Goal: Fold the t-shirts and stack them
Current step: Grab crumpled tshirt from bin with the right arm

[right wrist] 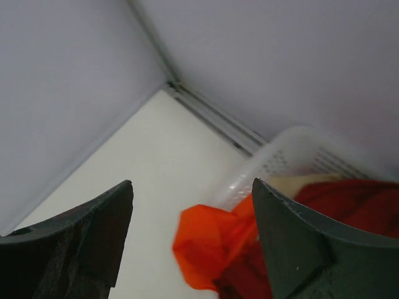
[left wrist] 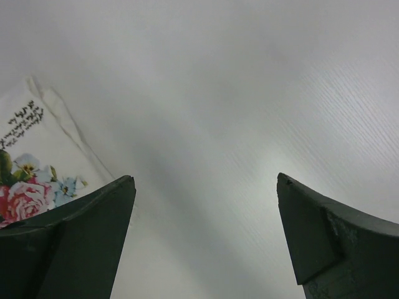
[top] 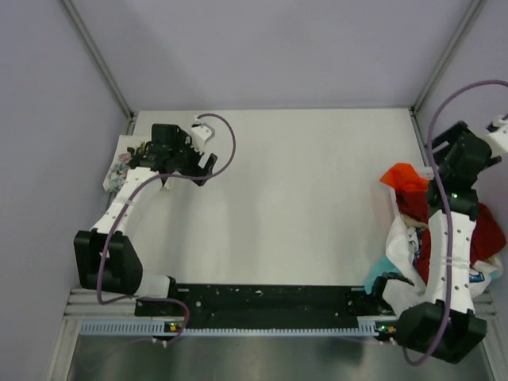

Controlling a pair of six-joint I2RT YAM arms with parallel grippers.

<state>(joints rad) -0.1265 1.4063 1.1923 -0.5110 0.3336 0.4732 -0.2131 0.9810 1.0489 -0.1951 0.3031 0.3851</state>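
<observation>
A white t-shirt with pink flower print lies folded at the table's far left edge; it shows at the left of the left wrist view. My left gripper is open and empty just right of it, over bare table. A bright orange-red t-shirt hangs over the rim of a white basket at the right, above a dark red t-shirt. My right gripper is open and empty above the basket's far end. In the right wrist view the orange-red shirt lies between and below its fingers.
The basket also holds white and teal cloth at its near end. Its rim shows in the right wrist view. Grey enclosure walls and metal posts bound the white table. A black rail runs along the near edge.
</observation>
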